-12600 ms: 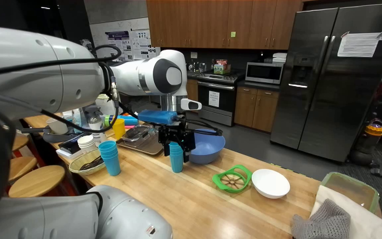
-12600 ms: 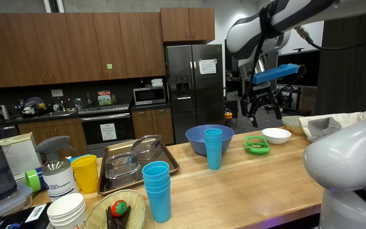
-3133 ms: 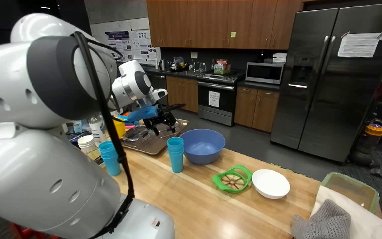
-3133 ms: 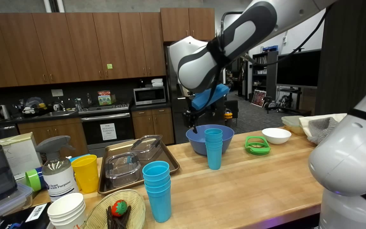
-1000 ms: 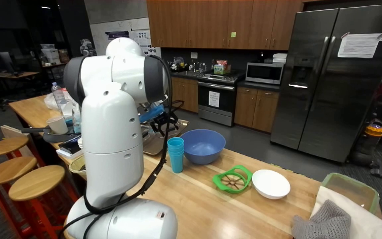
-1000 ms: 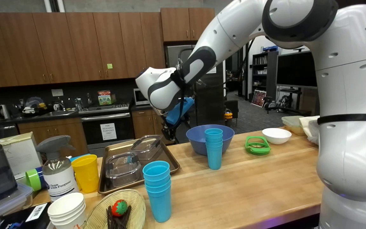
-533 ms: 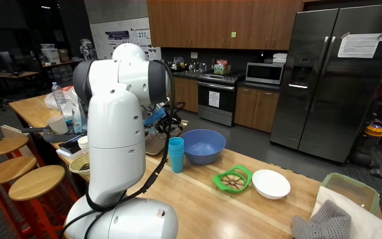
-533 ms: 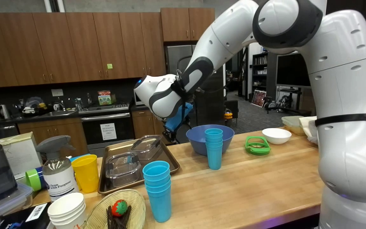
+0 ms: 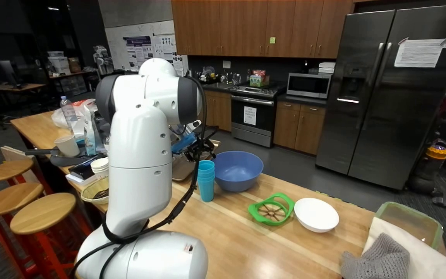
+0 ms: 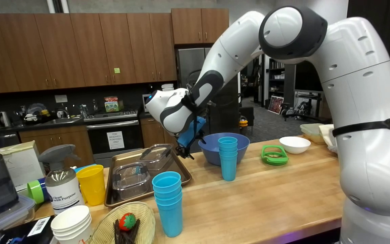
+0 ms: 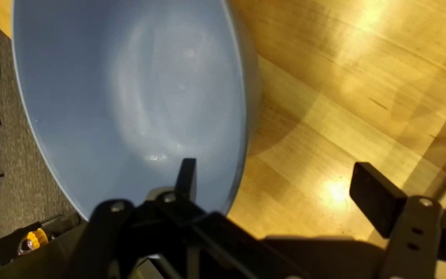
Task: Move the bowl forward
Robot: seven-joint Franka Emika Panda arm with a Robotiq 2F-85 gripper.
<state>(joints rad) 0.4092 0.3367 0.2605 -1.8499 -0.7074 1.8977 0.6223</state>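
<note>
The blue bowl (image 9: 238,170) is sitting upright on the desk (image 9: 246,240), a stack of blue cups (image 10: 228,162) standing just beside it. In the wrist view the tool (image 11: 272,176) is holding its jaws wide apart, one fingertip (image 11: 187,175) overlapping the bowl's inside; whether it is touching, the view isn't making clear.

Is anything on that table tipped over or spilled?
A green-ended cylinder lies on its side behind the spray bottle; it looks odd because the yellow cup and blue bowl stand upright. I see no spill.
</note>
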